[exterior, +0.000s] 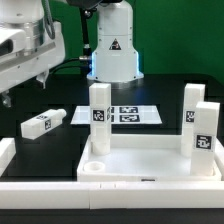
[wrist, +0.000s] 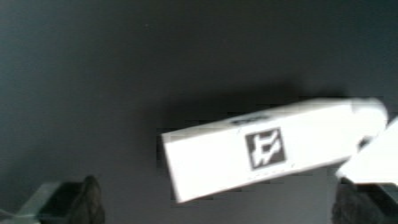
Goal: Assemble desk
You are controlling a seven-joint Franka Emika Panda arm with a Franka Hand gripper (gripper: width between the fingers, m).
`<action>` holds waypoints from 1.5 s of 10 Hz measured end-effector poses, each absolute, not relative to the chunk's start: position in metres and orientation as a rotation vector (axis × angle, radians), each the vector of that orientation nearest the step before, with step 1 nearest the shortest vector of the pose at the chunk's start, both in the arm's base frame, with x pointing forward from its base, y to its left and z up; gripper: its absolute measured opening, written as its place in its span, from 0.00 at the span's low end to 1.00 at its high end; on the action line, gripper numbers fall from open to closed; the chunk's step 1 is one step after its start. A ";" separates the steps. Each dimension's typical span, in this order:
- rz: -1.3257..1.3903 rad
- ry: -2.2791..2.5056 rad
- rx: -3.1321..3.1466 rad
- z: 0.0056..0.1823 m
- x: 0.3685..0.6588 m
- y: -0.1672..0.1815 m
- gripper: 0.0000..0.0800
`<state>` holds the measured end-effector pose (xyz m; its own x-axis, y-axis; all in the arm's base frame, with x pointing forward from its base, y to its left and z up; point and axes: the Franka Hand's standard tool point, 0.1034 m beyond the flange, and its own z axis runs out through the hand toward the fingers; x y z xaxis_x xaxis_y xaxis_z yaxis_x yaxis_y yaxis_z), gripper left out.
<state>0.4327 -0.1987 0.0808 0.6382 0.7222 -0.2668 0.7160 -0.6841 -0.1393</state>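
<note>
End effector (wrist: pixel 210 200) wide open, holds nthg.

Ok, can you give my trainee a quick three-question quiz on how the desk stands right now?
1. How many legs stand upright at the tabletop?
2. True or false: the end effector is shut on the lying leg.
3. Where is the lying leg? A) on the marker board B) on the dark table, to the exterior view's left of the tabletop C) inside the tabletop

Key: 1: three. 2: false, it is open and holds nothing. 3: B.
</note>
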 end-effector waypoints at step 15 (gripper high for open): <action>0.872 0.967 -2.684 0.062 0.451 -0.191 0.81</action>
